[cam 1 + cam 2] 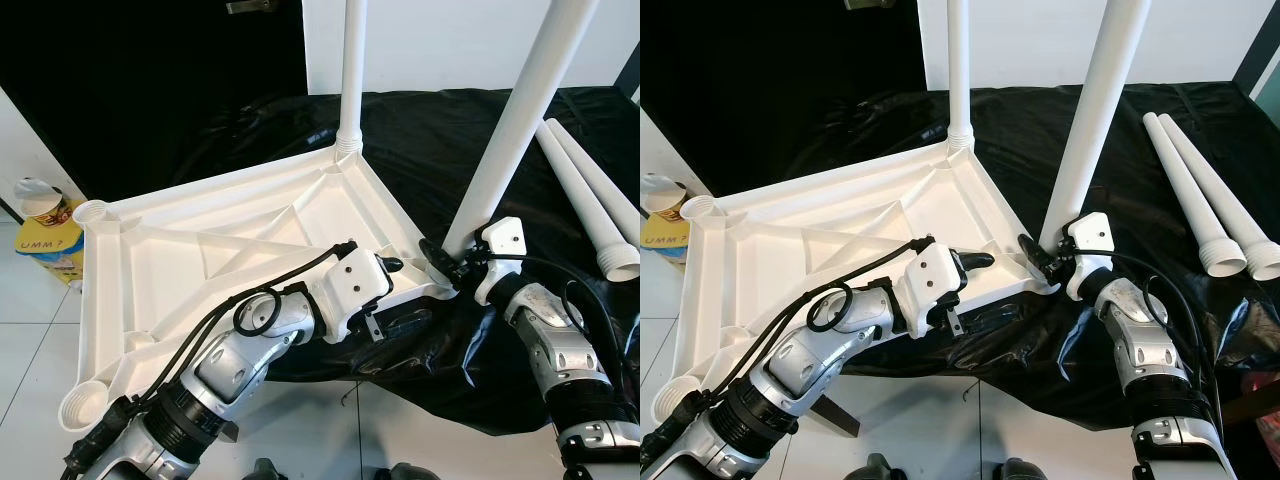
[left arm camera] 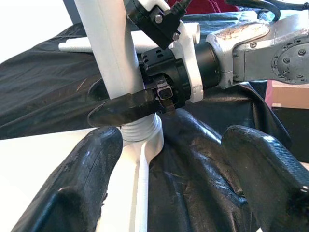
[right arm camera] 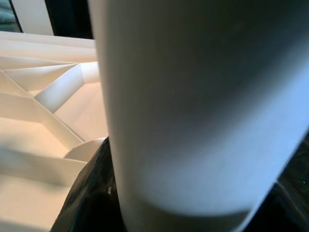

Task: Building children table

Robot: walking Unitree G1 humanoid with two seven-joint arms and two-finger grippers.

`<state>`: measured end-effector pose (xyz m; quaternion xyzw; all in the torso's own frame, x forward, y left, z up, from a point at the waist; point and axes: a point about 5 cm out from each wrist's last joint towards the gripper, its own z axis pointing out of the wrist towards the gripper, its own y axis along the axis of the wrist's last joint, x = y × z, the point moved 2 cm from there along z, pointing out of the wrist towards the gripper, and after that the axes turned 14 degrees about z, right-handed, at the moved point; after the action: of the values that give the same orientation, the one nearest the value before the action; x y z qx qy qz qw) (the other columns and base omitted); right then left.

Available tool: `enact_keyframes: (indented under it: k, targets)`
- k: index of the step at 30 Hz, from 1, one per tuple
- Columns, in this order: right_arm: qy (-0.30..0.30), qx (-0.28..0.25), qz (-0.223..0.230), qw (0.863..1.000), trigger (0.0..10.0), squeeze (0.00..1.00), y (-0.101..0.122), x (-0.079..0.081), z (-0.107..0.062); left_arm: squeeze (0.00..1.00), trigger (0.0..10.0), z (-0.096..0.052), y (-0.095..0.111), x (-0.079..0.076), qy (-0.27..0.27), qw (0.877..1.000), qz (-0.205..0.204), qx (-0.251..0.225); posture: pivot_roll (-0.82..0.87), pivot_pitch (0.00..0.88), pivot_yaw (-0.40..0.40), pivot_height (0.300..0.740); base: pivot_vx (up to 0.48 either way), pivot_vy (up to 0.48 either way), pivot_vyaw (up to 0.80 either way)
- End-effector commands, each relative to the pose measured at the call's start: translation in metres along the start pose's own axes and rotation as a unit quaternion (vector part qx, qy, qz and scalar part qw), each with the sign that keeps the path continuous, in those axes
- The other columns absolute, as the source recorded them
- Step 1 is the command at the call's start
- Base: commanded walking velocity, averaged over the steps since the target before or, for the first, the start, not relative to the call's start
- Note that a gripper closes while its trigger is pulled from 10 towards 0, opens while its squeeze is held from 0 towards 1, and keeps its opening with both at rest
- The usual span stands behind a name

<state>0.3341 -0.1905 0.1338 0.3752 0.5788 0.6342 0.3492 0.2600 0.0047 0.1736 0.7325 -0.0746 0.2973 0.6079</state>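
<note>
The white tabletop [image 1: 200, 215] lies upside down, partly on a black cloth [image 1: 430, 140]. One white leg [image 1: 352, 70] stands in its far corner socket. A second leg [image 1: 510, 120] rises tilted from the near right corner, and my right gripper [image 1: 448, 262] is shut on its base just above the socket. In the left wrist view one right finger [image 2: 125, 108] lies across that leg. My left gripper [image 1: 400, 293] is open, straddling the tabletop's near right rim beside that corner, one finger over the tabletop and one over the cloth.
Two loose white legs [image 1: 590, 195] lie on the cloth at the right. Open sockets show at the tabletop's left corners [image 1: 93, 211] [image 1: 78, 405]. A yellow box with a cup [image 1: 48, 235] sits on the white tile floor at the left.
</note>
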Motion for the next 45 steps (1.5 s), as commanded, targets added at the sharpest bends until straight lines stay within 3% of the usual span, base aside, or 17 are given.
enact_keyframes:
  k: [1,9,12,15,17,18,20,24,25,28,33,45]
  targets:
    - [-0.015,0.048,0.009,0.999,10.0,0.0,-0.024,0.003,-0.006,0.0,10.0,0.0,-0.004,-0.007,-0.034,0.999,0.004,0.001,0.0,0.049,0.027,0.74,0.0,0.0,0.0]
    - [-0.089,0.045,0.03,0.995,10.0,0.0,-0.034,0.009,-0.006,0.0,10.0,0.001,-0.008,0.001,-0.001,1.0,0.001,0.008,0.0,0.046,0.025,0.74,0.0,0.0,0.0]
    - [-0.133,0.034,0.058,0.989,10.0,0.0,-0.036,0.011,-0.005,0.0,10.0,0.001,-0.01,0.003,0.009,1.0,0.0,0.011,0.0,0.042,0.025,0.74,0.0,0.0,0.0]
    - [-0.133,0.034,0.058,0.989,10.0,0.0,-0.036,0.011,-0.005,0.0,10.0,0.001,-0.01,0.003,0.009,1.0,0.0,0.011,0.0,0.042,0.025,0.74,0.0,0.0,0.0]
    - [-0.193,0.024,0.082,0.977,10.0,0.0,-0.038,0.014,-0.005,0.0,10.0,0.0,-0.013,0.006,0.022,1.0,0.0,0.015,0.0,0.034,0.029,0.74,0.0,0.0,0.0]
    - [-0.193,0.024,0.082,0.977,10.0,0.0,-0.038,0.014,-0.005,0.0,10.0,0.0,-0.013,0.006,0.022,1.0,0.0,0.015,0.0,0.034,0.029,0.74,0.0,0.0,0.0]
    - [-0.249,0.015,0.105,0.963,10.0,0.0,-0.043,0.017,-0.006,0.0,10.0,-0.002,-0.021,0.009,0.039,0.999,-0.01,0.031,-0.01,0.019,0.04,0.74,0.0,0.0,0.0]
    - [-0.291,0.013,0.119,0.949,10.0,0.0,-0.048,0.021,-0.008,0.0,10.0,-0.004,-0.029,0.012,0.06,0.997,-0.017,0.045,-0.01,0.006,0.046,0.74,0.0,0.0,0.0]
    - [-0.307,0.012,0.124,0.943,10.0,0.0,-0.051,0.024,-0.009,0.0,10.0,-0.006,-0.034,0.012,0.069,0.996,-0.034,0.051,-0.02,0.0,0.047,0.74,0.0,0.0,0.0]
    - [-0.326,0.01,0.137,0.935,10.0,0.0,-0.054,0.031,-0.008,0.0,10.0,-0.009,-0.044,0.012,0.086,0.992,-0.07,0.064,-0.03,0.0,0.049,0.74,0.0,0.0,0.0]
    - [-0.322,0.003,0.132,0.937,10.0,0.0,-0.051,0.038,-0.003,0.0,10.0,-0.014,-0.054,0.009,0.087,0.988,-0.101,0.078,-0.03,0.0,0.041,0.74,0.0,0.0,0.0]
    - [-0.325,-0.007,0.107,0.94,10.0,0.0,-0.043,0.039,-0.002,0.0,10.0,-0.017,-0.062,0.012,0.11,0.983,-0.117,0.089,-0.02,0.0,0.032,0.74,0.0,0.0,0.0]
